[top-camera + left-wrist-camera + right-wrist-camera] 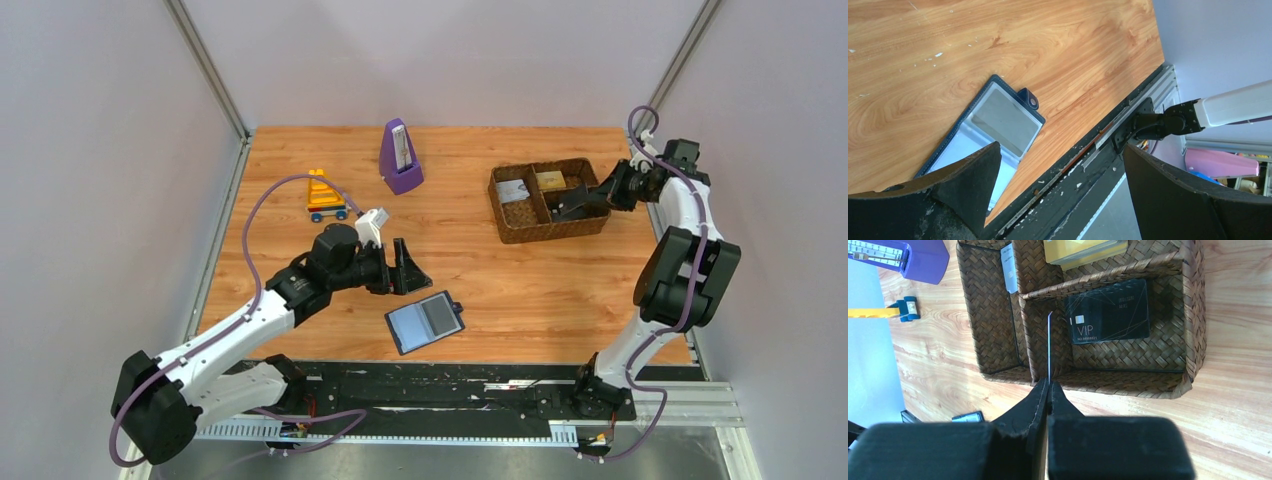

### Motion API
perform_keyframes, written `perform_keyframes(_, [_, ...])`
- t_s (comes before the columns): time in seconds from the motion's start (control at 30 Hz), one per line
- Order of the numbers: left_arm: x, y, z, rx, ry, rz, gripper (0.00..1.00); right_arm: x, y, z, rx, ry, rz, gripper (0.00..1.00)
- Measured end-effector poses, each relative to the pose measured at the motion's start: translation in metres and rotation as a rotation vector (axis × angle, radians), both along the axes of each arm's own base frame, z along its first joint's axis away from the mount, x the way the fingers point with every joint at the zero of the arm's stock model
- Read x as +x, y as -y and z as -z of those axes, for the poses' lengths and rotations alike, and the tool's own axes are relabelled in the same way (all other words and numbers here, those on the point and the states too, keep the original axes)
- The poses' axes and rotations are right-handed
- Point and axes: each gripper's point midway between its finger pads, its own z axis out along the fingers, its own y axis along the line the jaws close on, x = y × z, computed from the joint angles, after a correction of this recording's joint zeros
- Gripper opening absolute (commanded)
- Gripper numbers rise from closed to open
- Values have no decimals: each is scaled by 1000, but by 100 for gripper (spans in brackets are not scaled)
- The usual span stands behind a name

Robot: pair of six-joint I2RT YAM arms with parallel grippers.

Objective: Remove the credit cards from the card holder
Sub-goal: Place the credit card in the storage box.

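The card holder (425,322) lies open near the table's front edge, blue-grey pages up, with a grey credit card (440,315) in its right sleeve. It also shows in the left wrist view (998,120). My left gripper (405,268) is open and empty, just up-left of the holder; the wrist view shows its jaws wide apart (1060,165). My right gripper (570,207) is over the brown basket (548,232), shut on a thin credit card seen edge-on (1049,345). A dark card marked VIP (1109,311) lies flat in the basket's near compartment.
The basket also holds a whitish printed card (1009,267) and a gold-tan card (1085,250) in other compartments. A purple metronome (400,158) and a yellow toy on blue wheels (325,195) stand at the back left. A black rail runs along the front edge.
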Motion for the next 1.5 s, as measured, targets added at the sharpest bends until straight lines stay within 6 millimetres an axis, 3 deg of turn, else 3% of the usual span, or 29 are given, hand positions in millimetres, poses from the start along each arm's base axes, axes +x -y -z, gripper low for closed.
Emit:
perform_keyframes(0.47, [1, 4, 11, 18, -34, 13, 100, 9, -11, 25, 64, -44, -45, 1])
perform_keyframes(1.0, [2, 4, 17, 30, -45, 13, 100, 20, -14, 51, 91, -70, -64, 11])
perform_keyframes(1.2, [3, 4, 18, 32, -48, 12, 100, 28, -11, 51, 84, -57, -64, 20])
perform_keyframes(1.5, [5, 3, 18, 32, -46, 6, 100, 32, -6, 51, 57, -56, -48, 20])
